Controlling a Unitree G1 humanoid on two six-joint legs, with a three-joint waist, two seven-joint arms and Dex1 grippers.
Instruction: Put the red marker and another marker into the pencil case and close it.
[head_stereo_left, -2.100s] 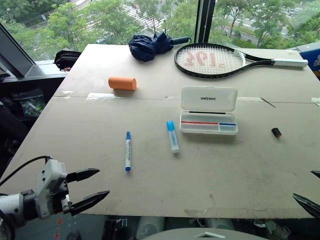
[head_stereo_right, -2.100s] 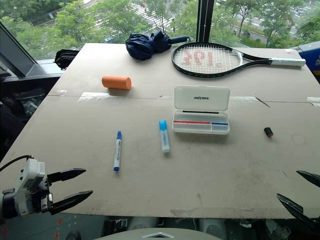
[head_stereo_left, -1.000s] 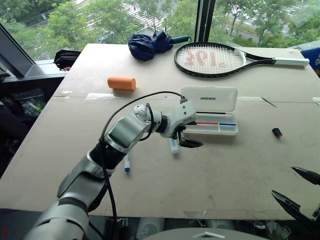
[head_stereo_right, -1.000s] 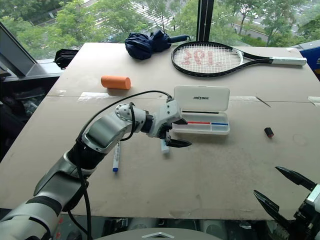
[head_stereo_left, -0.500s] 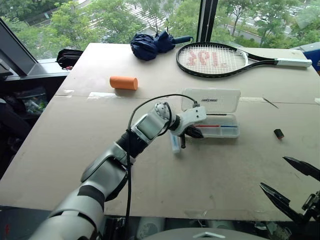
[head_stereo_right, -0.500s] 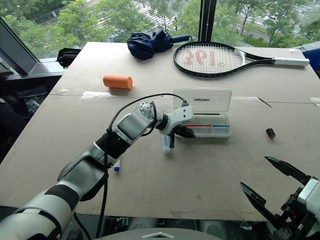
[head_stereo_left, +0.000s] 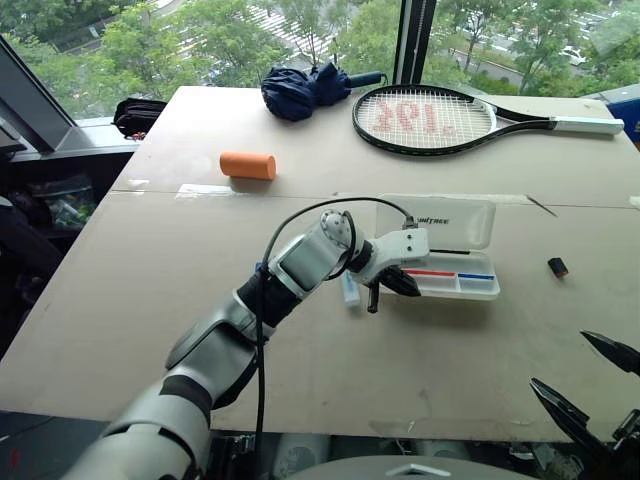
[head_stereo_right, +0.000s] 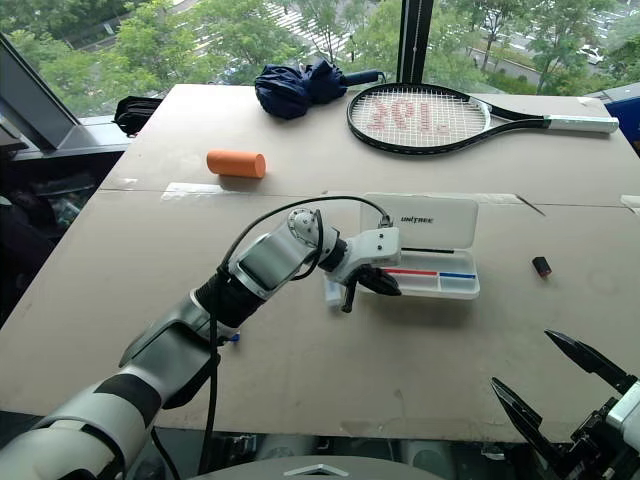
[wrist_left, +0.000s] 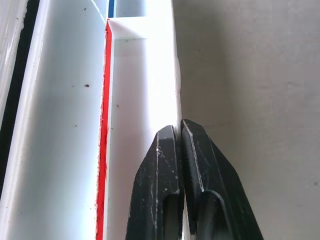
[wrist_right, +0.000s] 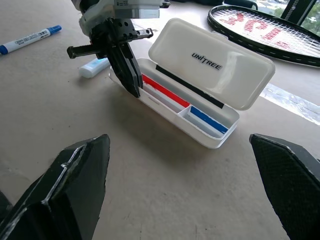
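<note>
Two tools are working here. The left tool (head_stereo_right: 362, 283), closed, grips the front rim of the open pencil case (head_stereo_right: 425, 258) at its left end. The case lies crosswise on the desk (head_stereo_right: 420, 350). Just beside this tool lies a light-blue capped marker (head_stereo_right: 331, 291). The right tool (head_stereo_right: 555, 390) stands wide open, well apart.

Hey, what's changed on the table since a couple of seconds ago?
The left gripper reached across, shut its jaws on the front wall of the pencil case and dragged it rightward, nearer the robot. The orange cylinder, racket and light-blue marker stayed put.
</note>
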